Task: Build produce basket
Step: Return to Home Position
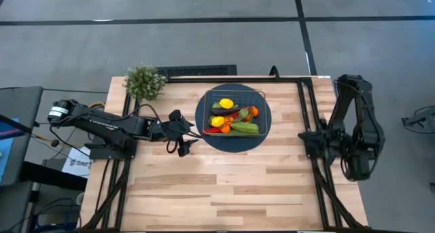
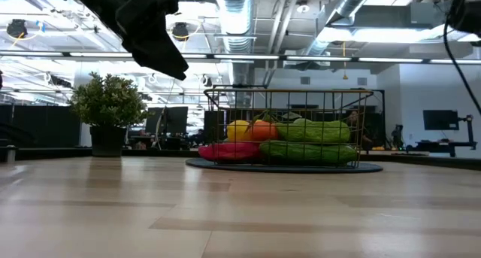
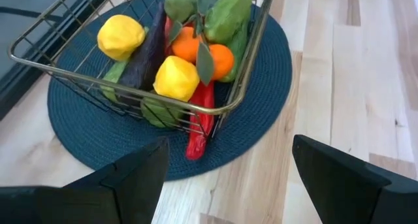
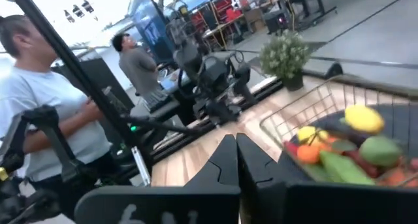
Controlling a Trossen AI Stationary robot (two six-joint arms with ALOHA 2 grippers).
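The wire basket [image 1: 234, 109] stands on a round dark blue mat [image 1: 233, 139] at the table's far middle. It holds the produce [image 3: 176, 77]: yellow lemons, small oranges, green cucumbers, a purple eggplant. A red pepper [image 3: 199, 129] pokes out through the basket's side wall. My left gripper [image 1: 185, 133] hangs open above the table just left of the mat, pointing at the basket, with nothing between its fingers [image 3: 130, 178]. My right gripper [image 4: 236, 162] is shut and empty, drawn back at the table's right edge and pointing level toward the left.
A small bushy potted plant [image 1: 144, 81] stands at the far left corner. The near half of the wooden table [image 1: 224, 192] is bare boards. The folded right arm [image 1: 353, 134] is beyond the right edge. Two people [image 4: 39, 113] stand beyond the table's near side and near left corner.
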